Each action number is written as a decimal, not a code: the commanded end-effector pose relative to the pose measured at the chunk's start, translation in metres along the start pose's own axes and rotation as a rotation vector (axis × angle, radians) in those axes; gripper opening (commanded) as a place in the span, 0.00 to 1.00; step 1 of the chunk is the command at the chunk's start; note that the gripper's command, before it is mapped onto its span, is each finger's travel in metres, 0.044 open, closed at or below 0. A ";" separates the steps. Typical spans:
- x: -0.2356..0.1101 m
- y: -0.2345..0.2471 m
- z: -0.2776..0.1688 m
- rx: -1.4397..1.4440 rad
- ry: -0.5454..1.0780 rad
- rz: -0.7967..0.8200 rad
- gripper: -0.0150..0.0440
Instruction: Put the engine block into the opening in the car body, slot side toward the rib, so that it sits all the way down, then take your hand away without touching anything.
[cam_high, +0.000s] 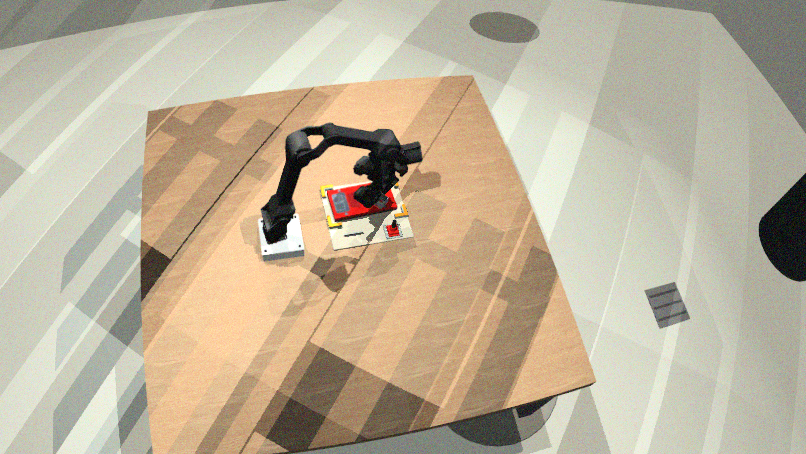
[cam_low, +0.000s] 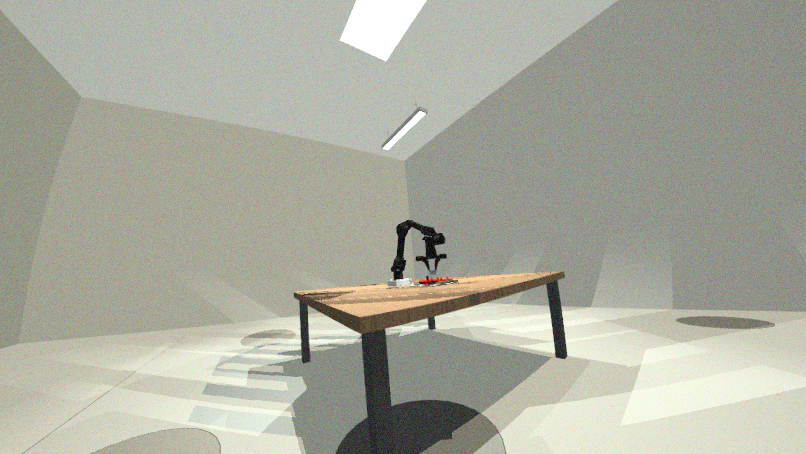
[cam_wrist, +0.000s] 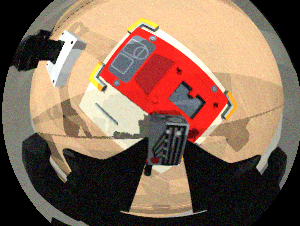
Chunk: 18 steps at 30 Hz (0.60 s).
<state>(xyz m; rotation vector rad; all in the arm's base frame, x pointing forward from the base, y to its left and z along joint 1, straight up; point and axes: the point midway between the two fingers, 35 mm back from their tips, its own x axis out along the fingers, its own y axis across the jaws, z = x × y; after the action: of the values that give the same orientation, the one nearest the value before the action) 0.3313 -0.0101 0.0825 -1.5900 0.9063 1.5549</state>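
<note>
My gripper (cam_high: 381, 201) (cam_low: 433, 271) (cam_wrist: 166, 142) is shut on the dark grey engine block (cam_wrist: 167, 142), which has ridged detail and a small red mark at its lower left in the wrist view. The block is held above the red car body (cam_high: 360, 211) (cam_wrist: 200, 81). In the wrist view the opening (cam_wrist: 186, 102) shows beyond the block, up and to the right of it, uncovered, with a small rib jutting from its upper edge. The block's underside and its slot are not clearly seen.
The car body lies on an off-white board (cam_high: 344, 242) (cam_wrist: 90, 100) between yellow corner brackets (cam_wrist: 95, 77). A red piece with a black upright knob (cam_high: 393, 230) stands on the board's front right in the top view. The white arm base (cam_high: 282, 248) is to the left.
</note>
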 end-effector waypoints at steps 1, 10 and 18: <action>0.003 -0.006 0.005 -0.152 -0.002 0.000 0.25; 0.009 -0.016 0.016 -0.463 -0.002 -0.002 0.25; 0.013 -0.026 0.027 -0.739 -0.001 -0.004 0.25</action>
<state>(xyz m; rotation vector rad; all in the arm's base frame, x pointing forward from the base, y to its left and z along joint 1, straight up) 0.3392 0.0196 0.0725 -2.0009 0.4272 1.9519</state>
